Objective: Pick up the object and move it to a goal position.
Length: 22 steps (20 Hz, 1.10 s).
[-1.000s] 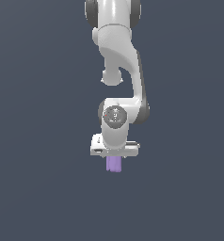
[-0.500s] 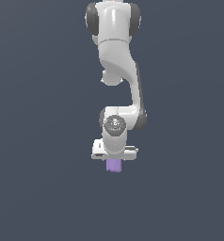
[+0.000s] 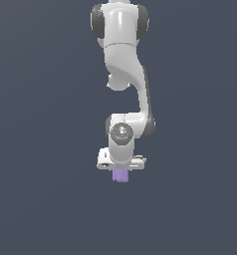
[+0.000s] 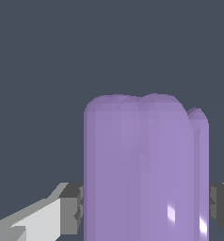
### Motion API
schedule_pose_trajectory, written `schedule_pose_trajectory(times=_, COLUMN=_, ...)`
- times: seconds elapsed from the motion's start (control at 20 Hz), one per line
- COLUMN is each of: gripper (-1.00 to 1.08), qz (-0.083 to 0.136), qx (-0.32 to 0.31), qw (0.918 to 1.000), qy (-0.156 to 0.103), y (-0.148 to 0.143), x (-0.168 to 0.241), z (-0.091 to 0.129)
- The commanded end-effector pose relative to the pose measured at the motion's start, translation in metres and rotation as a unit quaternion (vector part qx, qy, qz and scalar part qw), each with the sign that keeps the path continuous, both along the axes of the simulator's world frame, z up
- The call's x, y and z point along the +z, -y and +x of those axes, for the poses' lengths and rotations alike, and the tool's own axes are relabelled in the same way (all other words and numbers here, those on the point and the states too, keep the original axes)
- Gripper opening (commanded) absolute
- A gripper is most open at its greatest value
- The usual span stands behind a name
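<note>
Uniform dark slate-grey fills the whole background in both views; no desk edge, floor line, wall or shadow can be made out, so no supporting surface can be identified. Against this flat field, the white Panda arm (image 3: 124, 74) is seen hanging down from the upper edge of the exterior view, with dark joint bands at the shoulder and at the elbow above the wrist. At the arm's lower end the claw (image 3: 121, 172) is carried, its white body wider than what is held. The light-purple block (image 3: 121, 175) is gripped between the claw's fingers and protrudes just below the claw body, well apart from every edge of the exterior view. In the wrist view the block (image 4: 142, 174) is shown close up, upright, with rounded ridged sides and a lobed far end, and one grey-white finger (image 4: 71, 207) is pressed against one flank, while the opposite finger (image 4: 222, 204) is seen at the other flank.
</note>
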<state>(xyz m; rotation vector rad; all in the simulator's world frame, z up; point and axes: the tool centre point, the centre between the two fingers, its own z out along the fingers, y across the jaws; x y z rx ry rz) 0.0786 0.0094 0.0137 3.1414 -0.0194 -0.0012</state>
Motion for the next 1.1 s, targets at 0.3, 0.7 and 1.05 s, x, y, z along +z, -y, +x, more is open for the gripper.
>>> schedule_pose_trajectory(times=0.3, gripper=-1.0, qz=0.0, qx=0.0, qw=1.0, qy=0.0, y=0.002, x=0.002, z=-0.001)
schedule_pose_trajectory(times=0.7, gripper=-1.0, qz=0.0, qx=0.0, qw=1.0, qy=0.0, y=0.021, x=0.025, z=-0.01)
schedule_pose_trajectory(times=1.05, gripper=-1.0, qz=0.0, qx=0.0, qw=1.0, qy=0.0, y=0.059, x=0.071, z=-0.029)
